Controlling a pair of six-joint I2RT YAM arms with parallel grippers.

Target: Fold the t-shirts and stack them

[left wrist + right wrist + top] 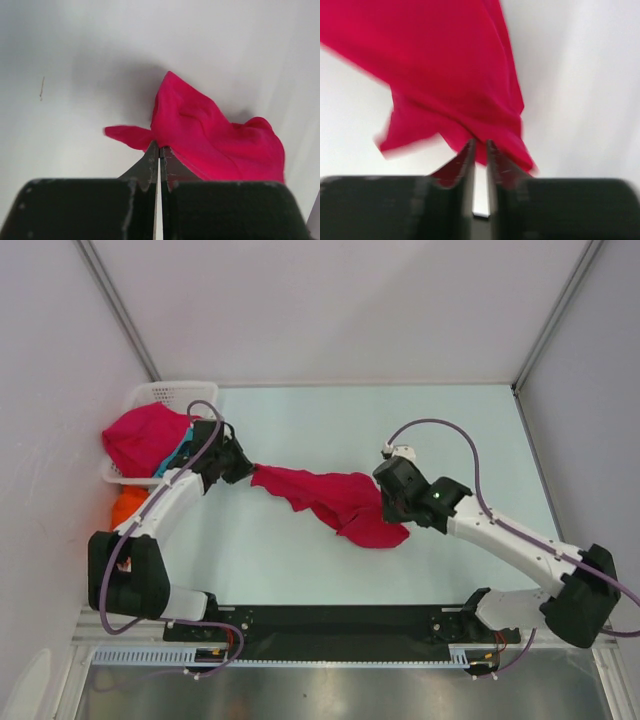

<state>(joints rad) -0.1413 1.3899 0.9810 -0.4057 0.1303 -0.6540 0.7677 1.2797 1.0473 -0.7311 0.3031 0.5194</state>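
Stretching away from the white lattice basket [160, 392] across the pale table [420, 430], a crimson t-shirt [340, 502] runs as a bunched band between the two arms. Its end nearer the basket is drawn to a narrow point. Its end farther from the basket spreads into a wider, crumpled mass.

The left gripper [243, 468] sits just beside the basket's table-facing side and is clenched on that narrow end. In the left wrist view its two fingers press flat together, with red cloth gathered right at their tips.

The right gripper [386, 506] is well apart from the basket, at the shirt's wide end. In the right wrist view its fingers stand a thin slit apart, and bright table shows through the gap. The blurred red cloth meets the fingertips, but I cannot tell whether they pinch it or have let it go.

A second crimson t-shirt [140, 435] is heaped in the basket and spills over its rim. A strip of a teal t-shirt [172, 461] shows at the basket's edge below that heap. An orange t-shirt [128, 506] lies just outside the basket's near side, partly hidden by the left arm.
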